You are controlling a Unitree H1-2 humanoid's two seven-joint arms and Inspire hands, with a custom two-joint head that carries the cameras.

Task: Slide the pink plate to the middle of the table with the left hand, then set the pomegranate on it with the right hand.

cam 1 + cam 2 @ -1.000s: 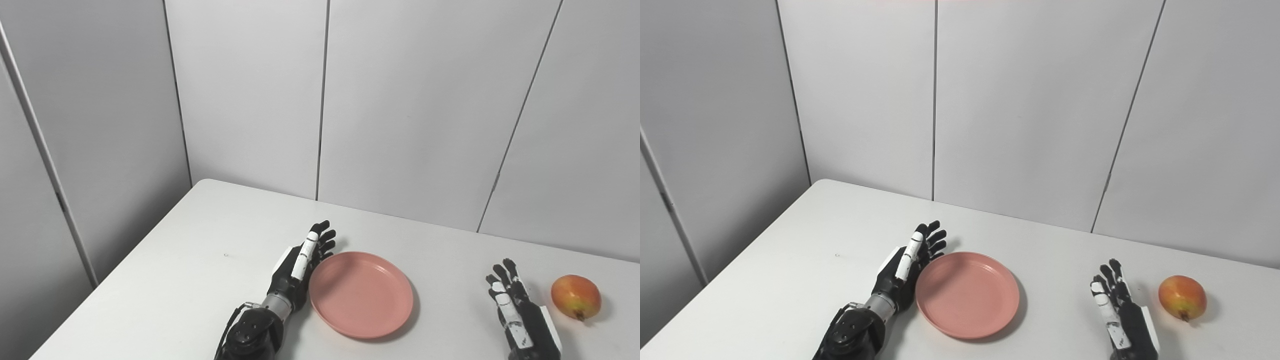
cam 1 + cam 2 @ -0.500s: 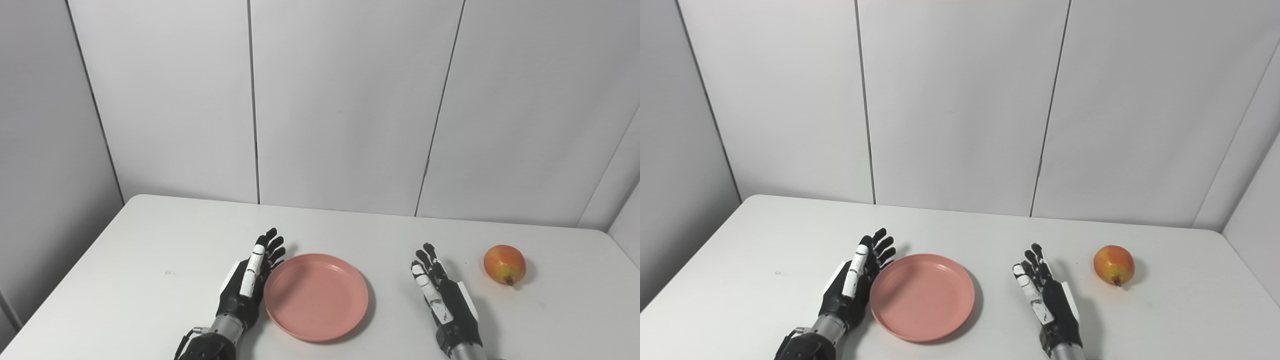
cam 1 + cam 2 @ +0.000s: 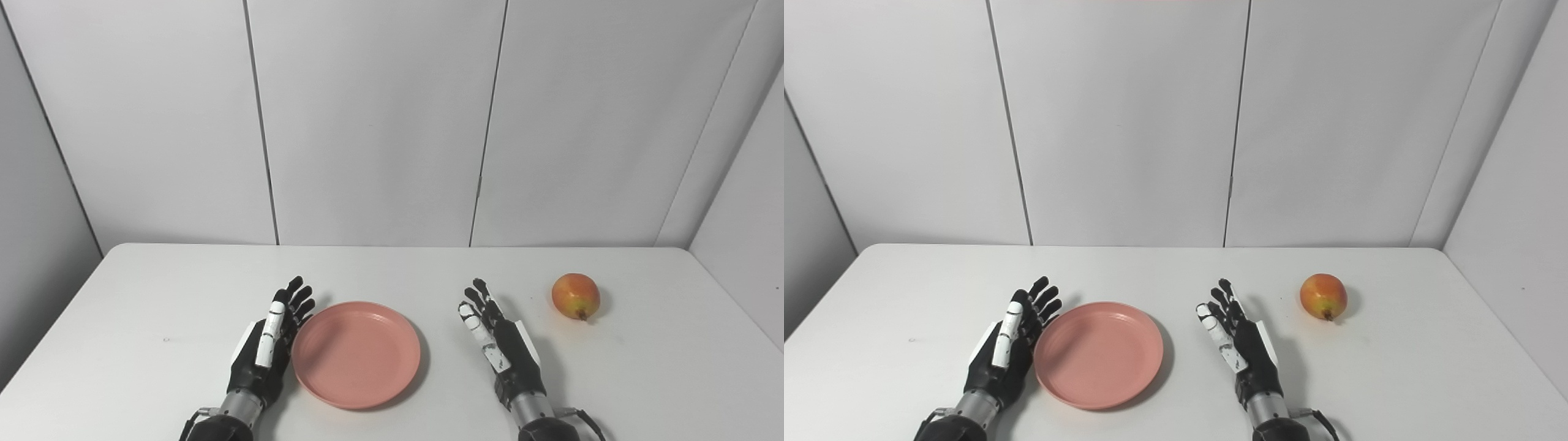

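The whole view had shifted across the last second: the camera turned, and the table [image 3: 122,318] came square to the frame. This was camera motion, not motion of the objects. Relative to the left hand [image 3: 266,346], the plate [image 3: 356,354] kept the same position, with its left rim against the palm side of the hand. The plate lay low in the frame, slightly left of centre, apparently close to the middle of the table. The left hand stood on edge, fingers extended and slightly spread, gripping nothing. The right hand [image 3: 502,343] lay right of the plate and apart from it, fingers likewise extended, holding nothing. The pomegranate [image 3: 575,296] rested on the table at centre right, beyond the right hand and untouched. Judgement: the slide appeared complete or nearly so, and the right-hand pickup remained to be done.
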